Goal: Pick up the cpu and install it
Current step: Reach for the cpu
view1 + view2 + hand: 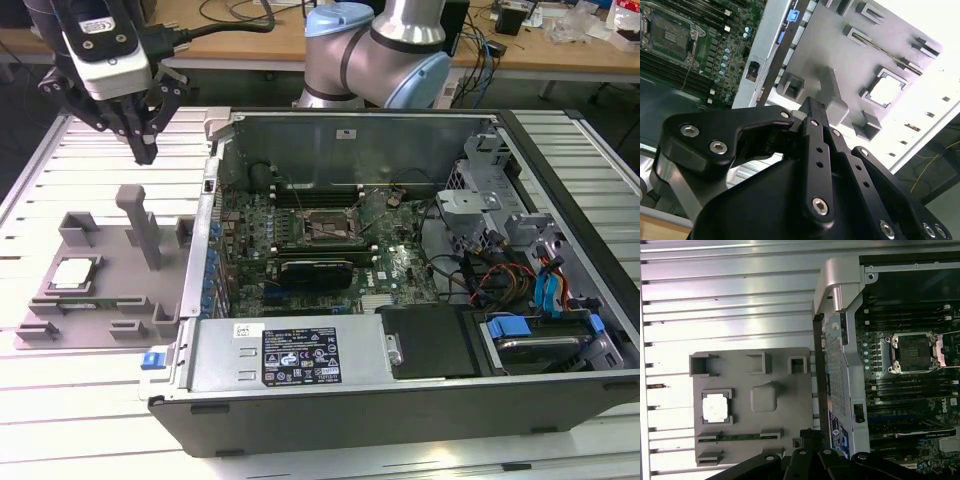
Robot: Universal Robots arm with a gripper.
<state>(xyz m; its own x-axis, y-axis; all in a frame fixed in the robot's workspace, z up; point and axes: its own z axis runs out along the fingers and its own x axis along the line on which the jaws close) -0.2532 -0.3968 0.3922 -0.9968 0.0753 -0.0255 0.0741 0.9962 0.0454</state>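
While the gripper [146, 152] hangs over the far part of the slatted table [60, 420], at the exterior view's left, its fingers are drawn together to a narrow point and hold nothing. The cpu [75, 272] lies flat in a square recess of the grey fixture tray [95, 318], nearer than the gripper and clear of it, left of the upright post [140, 225]. The open computer case [300, 400] stands just right of the tray. Its motherboard socket [325, 228] is well apart from the cpu.
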